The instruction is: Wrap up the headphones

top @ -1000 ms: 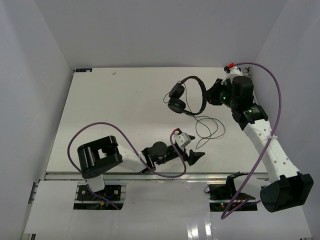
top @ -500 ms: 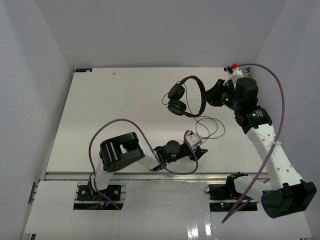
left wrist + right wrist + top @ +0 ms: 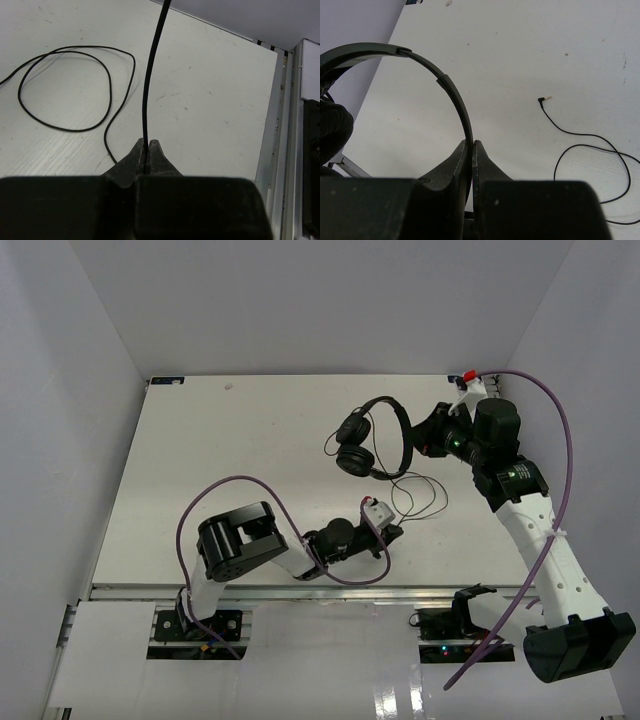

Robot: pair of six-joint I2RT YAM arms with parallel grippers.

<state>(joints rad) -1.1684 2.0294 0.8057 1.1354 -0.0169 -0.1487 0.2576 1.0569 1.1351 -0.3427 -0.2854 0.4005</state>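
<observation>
Headphones (image 3: 372, 437) are at the far right of the white bench (image 3: 230, 470), held by the right tool (image 3: 471, 143). Its 2 fingers are pressed together on the thin black headband (image 3: 455, 95), near the middle of the arch. Seen from above, the arch bows toward that tool, and the 2 round earcups (image 3: 352, 458) sit on the side away from it, one beyond the other. Whether they touch the bench cannot be told. In the right wrist view, 1 padded earcup shows at the left edge and the band curves up and over from the fingertips.

The thin black cord (image 3: 150, 75) trails from the headphones toward the near edge of the bench. There the left tool (image 3: 146, 145) pinches it between closed fingertips. From that grip the cord runs in a straight line away from the fingers and out of the top of the left wrist view. The slack lies in loose loops on the bench between the 2 tools, just beside the left tool. The cord's plug (image 3: 540, 99) rests on the bench apart from the headband, its lead curling off to the right.

The left arm reaches low along the near edge from its base, with a purple cable (image 3: 230, 485) arching over it. The right arm stretches up the right side of the bench.
</observation>
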